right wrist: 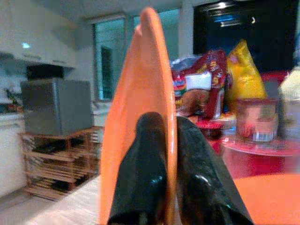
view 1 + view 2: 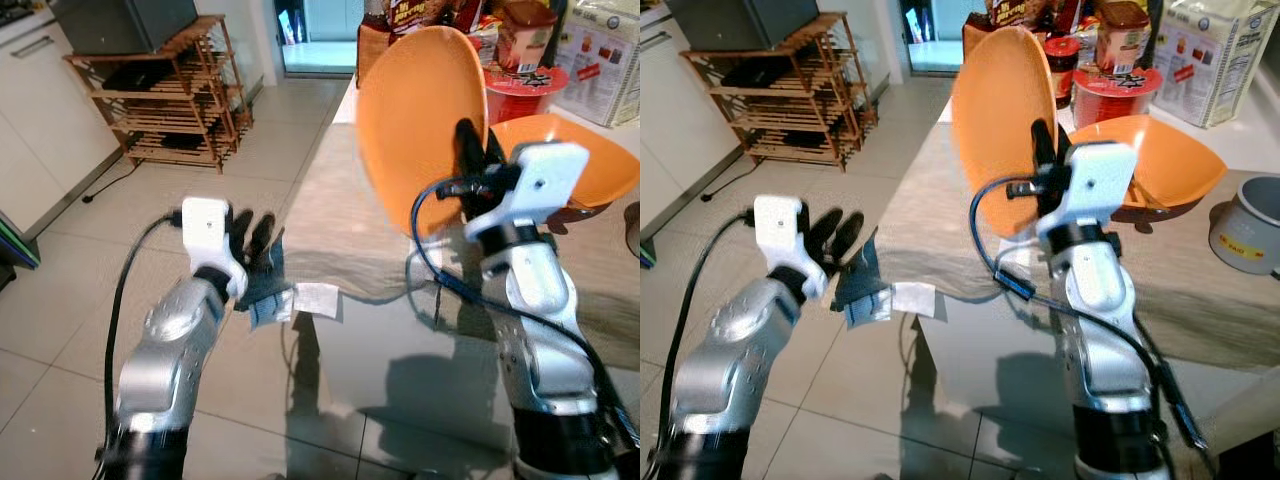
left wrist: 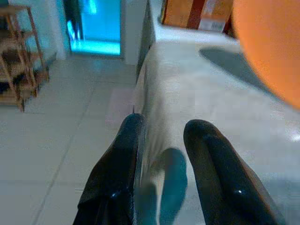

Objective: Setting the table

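My right gripper (image 2: 474,150) is shut on the rim of an orange plate (image 2: 415,120), which it holds upright on edge above the table (image 2: 340,200). In the right wrist view both black fingers (image 1: 143,178) clamp the plate's edge (image 1: 150,70). A second orange plate or bowl (image 2: 580,160) rests tilted on the table behind the right wrist. My left gripper (image 2: 250,240) hangs at the table's left edge, open, with nothing between its fingers (image 3: 117,168); its dark shadow falls on the tablecloth by a white tag (image 2: 290,300) just under it.
Food packets, a red tin (image 2: 520,90) and a white box (image 2: 600,50) crowd the far end of the table. A grey pot (image 2: 1250,235) stands at the right. A wooden rack (image 2: 170,90) carrying a dark appliance stands on the tiled floor to the left.
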`<state>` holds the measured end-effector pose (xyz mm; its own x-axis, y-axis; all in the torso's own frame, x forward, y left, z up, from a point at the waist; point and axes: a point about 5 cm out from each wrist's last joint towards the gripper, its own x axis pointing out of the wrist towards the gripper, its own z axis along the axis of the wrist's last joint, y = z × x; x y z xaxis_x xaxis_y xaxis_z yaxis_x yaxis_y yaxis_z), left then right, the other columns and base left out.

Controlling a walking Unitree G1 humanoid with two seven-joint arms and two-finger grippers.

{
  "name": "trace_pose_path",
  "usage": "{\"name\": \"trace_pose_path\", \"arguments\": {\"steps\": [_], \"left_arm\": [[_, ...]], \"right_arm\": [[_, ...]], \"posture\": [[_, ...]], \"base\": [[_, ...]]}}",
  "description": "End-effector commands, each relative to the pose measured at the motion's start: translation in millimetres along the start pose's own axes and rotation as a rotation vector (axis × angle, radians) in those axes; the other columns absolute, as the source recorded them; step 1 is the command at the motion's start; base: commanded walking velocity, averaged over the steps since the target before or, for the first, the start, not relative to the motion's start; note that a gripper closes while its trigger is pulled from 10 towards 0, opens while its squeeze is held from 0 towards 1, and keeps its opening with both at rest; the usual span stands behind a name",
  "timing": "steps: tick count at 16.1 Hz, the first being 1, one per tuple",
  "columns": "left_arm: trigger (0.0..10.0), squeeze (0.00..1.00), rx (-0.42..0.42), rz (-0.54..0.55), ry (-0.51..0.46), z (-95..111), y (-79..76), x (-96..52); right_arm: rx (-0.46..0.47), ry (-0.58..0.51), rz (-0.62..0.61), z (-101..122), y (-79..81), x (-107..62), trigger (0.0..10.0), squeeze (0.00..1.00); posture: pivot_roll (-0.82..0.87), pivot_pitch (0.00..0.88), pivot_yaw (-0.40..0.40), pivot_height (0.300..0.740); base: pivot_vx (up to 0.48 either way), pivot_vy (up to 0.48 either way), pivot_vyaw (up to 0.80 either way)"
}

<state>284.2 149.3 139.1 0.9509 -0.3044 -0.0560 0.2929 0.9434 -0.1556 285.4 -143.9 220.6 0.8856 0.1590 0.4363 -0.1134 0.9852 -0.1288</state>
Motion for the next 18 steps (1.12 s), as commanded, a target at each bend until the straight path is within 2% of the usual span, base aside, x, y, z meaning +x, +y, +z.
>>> {"name": "trace_pose_path", "arguments": {"steps": [1, 4, 6, 9, 16, 18], "left_arm": [[10.0, 0.0, 0.005, 0.016, -0.019, 2.5, 7.4, -3.0], [10.0, 0.0, 0.029, 0.03, -0.026, 5.2, 3.8, 0.2], [10.0, 0.0, 0.012, 0.026, -0.031, 5.4, 2.1, 1.6], [10.0, 0.0, -0.011, 0.024, -0.05, 7.8, 0.2, 4.6], [10.0, 0.0, -0.007, 0.028, -0.053, 9.1, 3.0, 9.8], [10.0, 0.0, -0.005, 0.032, -0.057, 9.6, 3.8, 10.5]], "right_arm": [[-0.043, -0.049, 0.03, 6.9, 6.7, -0.3, 0.0, 0.0], [-0.033, -0.019, 0.041, -2.5, 11.3, -4.0, 0.0, 0.0], [-0.003, 0.018, 0.034, -11.2, 11.2, -6.5, 0.0, 0.0], [0.025, 0.065, 0.036, -23.6, 12.7, -11.8, 0.0, 0.0], [0.014, 0.107, 0.07, -34.1, 14.9, -16.4, 0.0, 0.0], [0.021, 0.122, 0.071, -36.3, 15.7, -17.6, 0.0, 0.0]], "posture": [[-0.13, 0.0, 0.113, 0.735], [-0.13, 0.0, 0.105, 0.735], [-0.12, 0.0, 0.102, 0.735], [-0.13, 0.0, 0.097, 0.735], [-0.13, 0.0, 0.092, 0.735], [-0.13, 0.0, 0.093, 0.735]], "base": [[0.0, 0.0, 0.0], [0.0, 0.0, 0.0], [0.0, 0.0, 0.0], [-0.326, 0.0, 0.0], [-0.384, 0.0, 0.0], [0.0, 0.0, -0.4]]}}
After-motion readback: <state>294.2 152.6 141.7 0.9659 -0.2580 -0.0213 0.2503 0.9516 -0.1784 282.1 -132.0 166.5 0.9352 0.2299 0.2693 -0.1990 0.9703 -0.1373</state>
